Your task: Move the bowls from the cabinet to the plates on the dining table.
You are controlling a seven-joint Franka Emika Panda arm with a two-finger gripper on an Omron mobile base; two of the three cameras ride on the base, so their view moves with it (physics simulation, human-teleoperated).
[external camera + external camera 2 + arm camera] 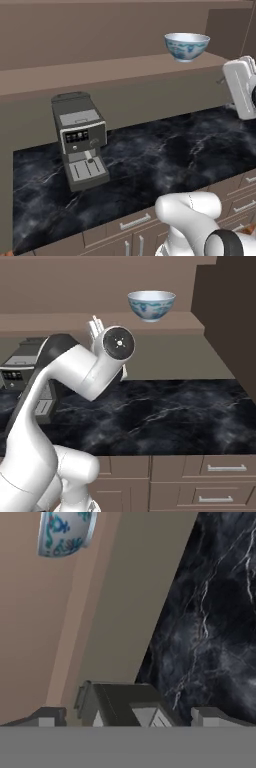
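Coffee machine [80,140]: it is standing at the middle left of the left base view, on the black marble counter [165,155], just under the shelf edge. In the hand view its dark top is showing at the bottom centre.

Shelf [100,70]: the plain brown board of the cabinet is running across the upper part of both base views, above the counter.

Blue floral bowl [186,46]: it is sitting upright on the shelf, at the upper right of the left base view and at the upper centre of the right base view. In the hand view it is appearing at the upper left, rolled sideways because the camera is tilted.

Gripper [130,718]: the two finger tips are rising at the bottom of the hand view, far apart from each other, so the jaws are standing wide and holding nothing. The bowl is well apart from them.

Arm: its white wrist is hanging at the right edge of the left base view, below and to the right of the bowl.

Progress: I am judging that this bowl is not yet taken. Reaching, grasping and carrying it to a plate are all remaining. The other bowl's place I cannot tell.
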